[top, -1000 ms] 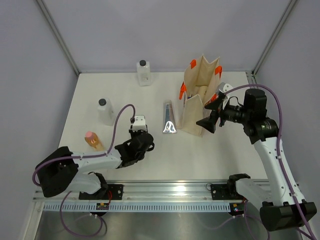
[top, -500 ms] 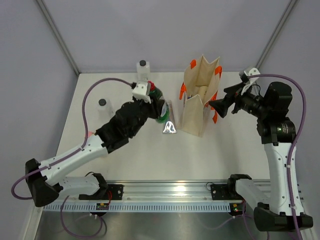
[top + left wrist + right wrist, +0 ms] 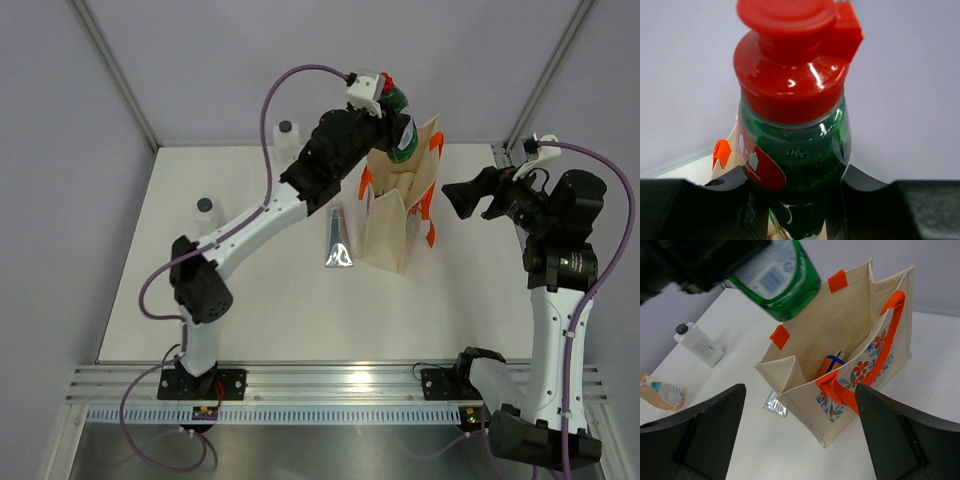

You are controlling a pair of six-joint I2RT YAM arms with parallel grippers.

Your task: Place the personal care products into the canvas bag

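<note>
My left gripper [image 3: 388, 118] is shut on the dark green red-capped bottle [image 3: 402, 135] and holds it in the air above the open mouth of the canvas bag [image 3: 385, 225]. In the left wrist view the bottle [image 3: 790, 165] stands between my fingers [image 3: 690, 210]. My right gripper [image 3: 462, 196] is open and empty, just right of the bag. In the right wrist view the bottle [image 3: 782, 282] hangs over the bag [image 3: 865, 370], and the orange blue-capped bottle [image 3: 829, 366] lies inside. The silver tube [image 3: 337, 238] lies left of the bag.
One clear black-capped bottle [image 3: 286, 140] stands at the back, partly behind my left arm, and another [image 3: 208, 218] at the left. The peach bottle [image 3: 662, 392] lies at the left in the right wrist view; my left arm hides it from above.
My left arm has risen from the middle of the table with the green bottle and swung to the back, over the bag. My right gripper has drawn back to the right.
</note>
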